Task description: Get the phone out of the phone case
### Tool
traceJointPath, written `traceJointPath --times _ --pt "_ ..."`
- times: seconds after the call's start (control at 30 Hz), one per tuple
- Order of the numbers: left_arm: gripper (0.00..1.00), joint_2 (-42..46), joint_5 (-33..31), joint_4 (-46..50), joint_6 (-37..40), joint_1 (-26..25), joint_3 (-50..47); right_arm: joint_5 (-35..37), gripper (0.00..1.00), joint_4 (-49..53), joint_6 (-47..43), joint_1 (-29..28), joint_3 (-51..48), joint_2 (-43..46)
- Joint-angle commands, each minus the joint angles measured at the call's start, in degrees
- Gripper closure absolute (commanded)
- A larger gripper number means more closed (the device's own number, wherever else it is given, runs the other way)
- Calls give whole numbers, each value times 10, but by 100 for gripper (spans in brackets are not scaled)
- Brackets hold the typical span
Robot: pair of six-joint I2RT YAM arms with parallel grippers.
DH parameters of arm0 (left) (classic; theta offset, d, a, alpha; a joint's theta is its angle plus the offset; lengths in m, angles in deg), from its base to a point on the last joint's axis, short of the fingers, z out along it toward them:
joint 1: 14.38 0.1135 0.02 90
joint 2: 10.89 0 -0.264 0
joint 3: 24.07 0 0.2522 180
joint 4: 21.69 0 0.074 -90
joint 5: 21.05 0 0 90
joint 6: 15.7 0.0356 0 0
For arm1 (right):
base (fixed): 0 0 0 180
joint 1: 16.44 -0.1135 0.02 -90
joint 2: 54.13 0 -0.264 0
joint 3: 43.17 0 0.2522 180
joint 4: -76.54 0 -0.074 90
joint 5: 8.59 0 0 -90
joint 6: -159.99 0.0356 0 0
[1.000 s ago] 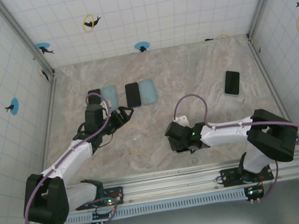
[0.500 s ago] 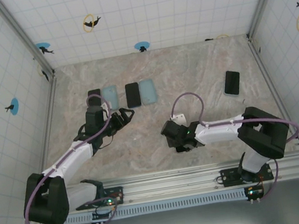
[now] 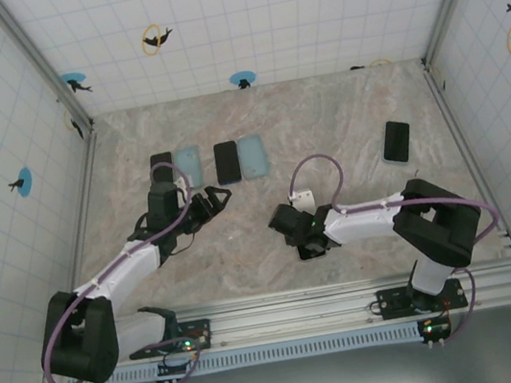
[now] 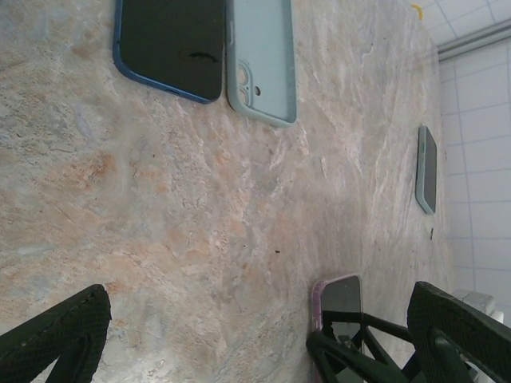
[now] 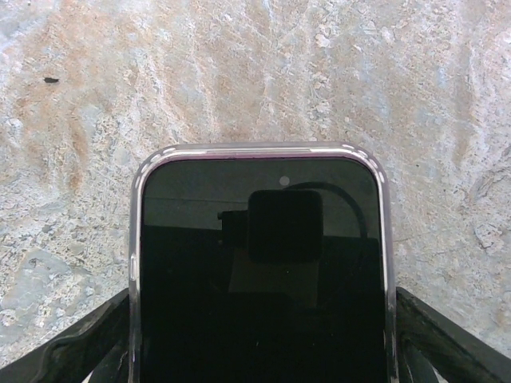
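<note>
R tool [image 5: 262, 345] straddles cased phone [image 5: 259, 247] toward bench front edge; jaws wide, grip unclear. L tool [image 3: 210, 200] fully open, empty. Risk: squeezing case [image 5: 255, 149] sides clamps phone in, whole unit lifts.

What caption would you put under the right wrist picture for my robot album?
The right gripper straddles a cased phone lying screen-up on the marbled table.

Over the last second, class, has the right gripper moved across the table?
Yes. In the top view the right gripper has moved slightly farther from the front rail.
</note>
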Motion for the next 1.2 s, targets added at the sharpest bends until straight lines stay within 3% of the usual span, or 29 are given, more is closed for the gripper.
traceJointPath --times 0.0,0.3,0.53,0.83,1.17 --pt "3 -7 12 -16 -10 4 -5 10 38 27 3 10 -13 -4" --pt "2 -16 23 -36 -20 -8 2 -14 45 -68 -39 24 -65 85" --pt "5 -35 23 -52 -17 -46 20 -49 49 -171 -87 48 -131 174" --pt "12 -72 8 -79 7 -149 79 -78 54 -292 -165 59 -175 266" --pt "28 -140 8 -107 5 -216 146 -121 56 -351 -214 63 -187 313"
